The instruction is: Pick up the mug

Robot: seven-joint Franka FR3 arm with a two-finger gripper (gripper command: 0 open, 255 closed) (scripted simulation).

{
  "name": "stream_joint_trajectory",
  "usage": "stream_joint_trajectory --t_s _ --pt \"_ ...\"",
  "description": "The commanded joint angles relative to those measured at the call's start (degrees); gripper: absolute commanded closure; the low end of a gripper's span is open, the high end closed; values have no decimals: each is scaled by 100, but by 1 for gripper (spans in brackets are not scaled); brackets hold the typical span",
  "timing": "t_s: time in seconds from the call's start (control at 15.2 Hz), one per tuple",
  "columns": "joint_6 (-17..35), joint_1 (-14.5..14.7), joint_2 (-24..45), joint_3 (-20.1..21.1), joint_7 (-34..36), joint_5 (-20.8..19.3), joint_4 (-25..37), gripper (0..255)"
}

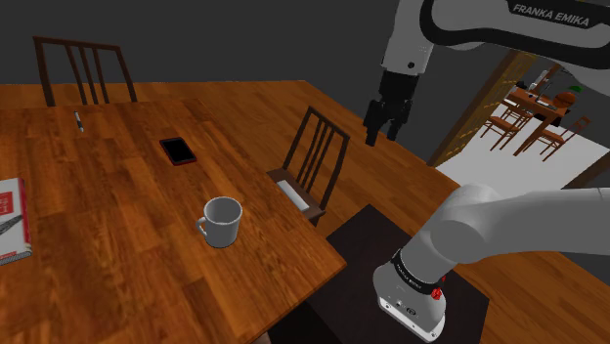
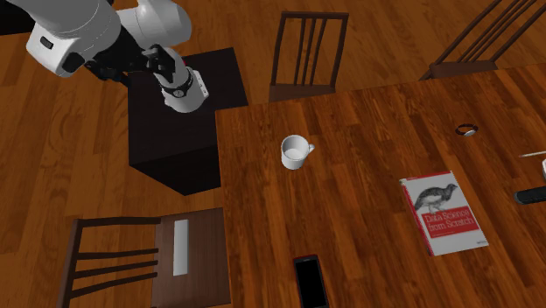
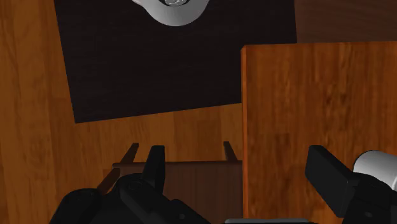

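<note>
White mug (image 1: 223, 221) stands untouched on the wooden desk (image 1: 108, 205), spread empty jaws hanging well away, so approach seems the step: cross over, then descend.

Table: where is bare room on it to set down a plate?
Bare wood lies between the mug and the book, and between the mug and the phone. Small items crowd the table beyond the book.
</note>
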Motion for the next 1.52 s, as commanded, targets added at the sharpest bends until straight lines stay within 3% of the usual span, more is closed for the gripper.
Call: stream_joint_trajectory --t_s 0.0,0.86,1.45 --pt "0 0 0 0 0 0 0 0" --pt "2488 492 1243 1348 1188 1000 -575 0" --pt "4209 588 2916 2285 2126 1004 -144 0"
